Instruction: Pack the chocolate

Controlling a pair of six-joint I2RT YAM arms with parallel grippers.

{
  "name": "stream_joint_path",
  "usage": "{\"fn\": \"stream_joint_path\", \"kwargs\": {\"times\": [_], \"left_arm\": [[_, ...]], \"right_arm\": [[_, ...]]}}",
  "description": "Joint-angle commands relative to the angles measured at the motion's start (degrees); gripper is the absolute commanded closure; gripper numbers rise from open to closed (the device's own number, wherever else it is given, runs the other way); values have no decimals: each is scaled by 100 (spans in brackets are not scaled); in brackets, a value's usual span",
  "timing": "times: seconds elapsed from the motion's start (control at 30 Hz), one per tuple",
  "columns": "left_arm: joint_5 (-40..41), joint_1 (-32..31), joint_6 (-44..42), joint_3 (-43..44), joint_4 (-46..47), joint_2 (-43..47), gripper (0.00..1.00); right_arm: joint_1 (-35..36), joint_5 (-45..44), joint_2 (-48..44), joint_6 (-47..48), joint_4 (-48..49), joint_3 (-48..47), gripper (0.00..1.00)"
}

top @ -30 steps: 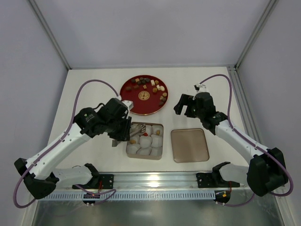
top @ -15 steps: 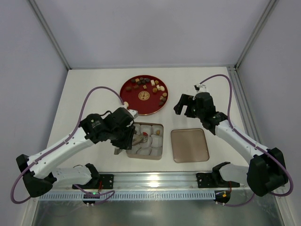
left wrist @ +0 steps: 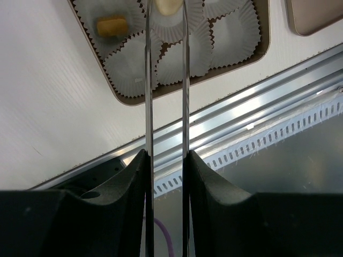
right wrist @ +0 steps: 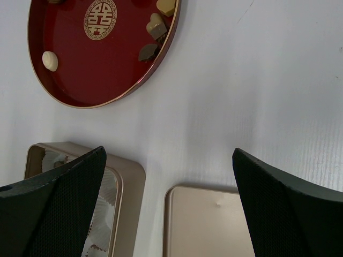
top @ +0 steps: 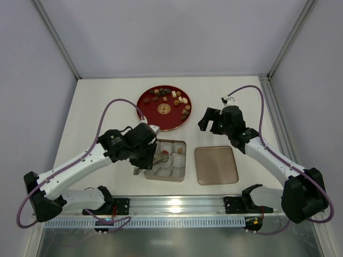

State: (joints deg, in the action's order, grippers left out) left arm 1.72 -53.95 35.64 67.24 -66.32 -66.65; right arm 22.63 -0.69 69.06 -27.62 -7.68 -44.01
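Note:
Several chocolate pieces (top: 170,95) lie on a round red plate (top: 153,116). The open gold box (top: 184,143) holds white paper cups. My left gripper (top: 150,156) is over it, shut on thin metal tweezers (left wrist: 148,96). In the left wrist view their tips pinch a cream chocolate (left wrist: 167,5) above a cup near the box's middle. A tan chocolate (left wrist: 111,25) sits in a neighbouring cup. My right gripper (top: 210,120) hangs open and empty over bare table, between the plate and the lid.
The box's flat gold lid (top: 216,165) lies right of the box. The metal rail (top: 177,203) runs along the near edge, close to the box. Grey walls enclose the table on three sides.
The left arm has moved slightly down and toward the near edge, keeping the tweezers over the box's cups. The right arm has not moved.

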Motion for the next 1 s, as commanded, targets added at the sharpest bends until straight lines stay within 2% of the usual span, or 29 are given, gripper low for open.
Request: {"fn": "stream_joint_path", "kwargs": {"times": [0.0, 0.73, 0.97], "left_arm": [[48, -27, 57, 8, 234, -6, 67], [22, -106, 75, 34, 138, -41, 62], [188, -107, 49, 561, -3, 12, 63]], "right_arm": [[-5, -10, 47, -68, 294, 6, 0], [-13, -10, 55, -86, 338, 50, 0], [-13, -1, 73, -60, 311, 7, 0]]}}
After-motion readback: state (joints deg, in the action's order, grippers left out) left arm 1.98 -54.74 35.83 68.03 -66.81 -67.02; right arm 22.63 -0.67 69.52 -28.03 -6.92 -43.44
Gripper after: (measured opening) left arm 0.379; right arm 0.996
